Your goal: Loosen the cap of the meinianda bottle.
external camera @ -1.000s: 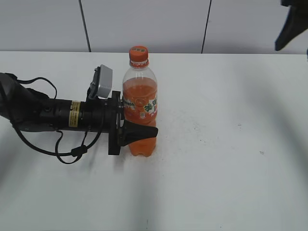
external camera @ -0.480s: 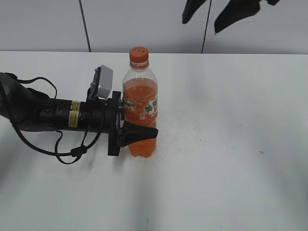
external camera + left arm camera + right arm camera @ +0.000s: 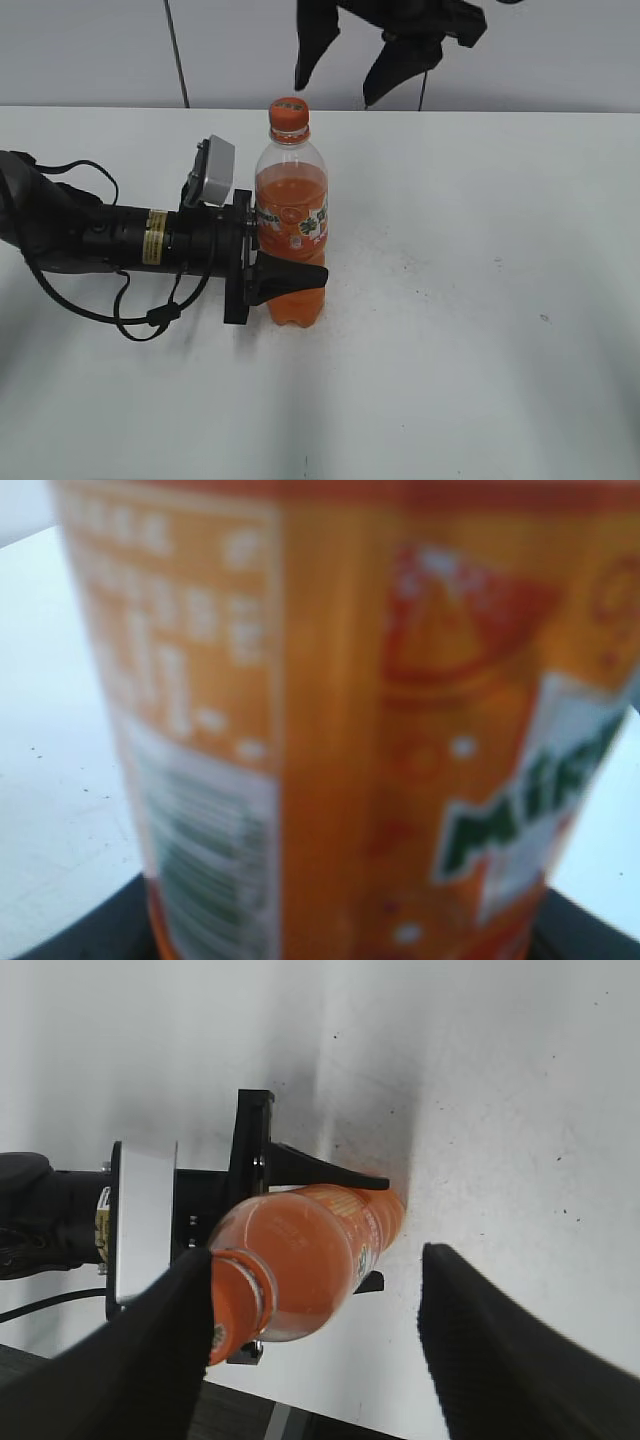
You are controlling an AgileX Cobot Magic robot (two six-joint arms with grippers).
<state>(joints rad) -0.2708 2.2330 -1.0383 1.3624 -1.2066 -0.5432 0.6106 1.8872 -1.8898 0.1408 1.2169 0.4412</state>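
The meinianda bottle (image 3: 291,225) stands upright on the white table, with orange drink and an orange-green-white label. Its orange cap (image 3: 288,111) is on top. My left gripper (image 3: 288,276) reaches in from the left and is shut on the bottle's lower body. In the left wrist view the blurred label (image 3: 330,730) fills the frame between the jaws (image 3: 335,945). My right gripper (image 3: 342,78) hangs open just above and behind the cap, not touching it. In the right wrist view its open fingers (image 3: 320,1360) look down on the bottle (image 3: 320,1250); the cap (image 3: 228,1305) sits against the left finger.
The white table (image 3: 480,300) spreads to the right and front of the bottle. The left arm and its black cable (image 3: 130,320) lie across the table's left side. A grey panelled wall (image 3: 520,50) stands behind.
My right gripper has moved left from the upper right corner to just above the bottle's cap. The left gripper and the bottle have not moved.
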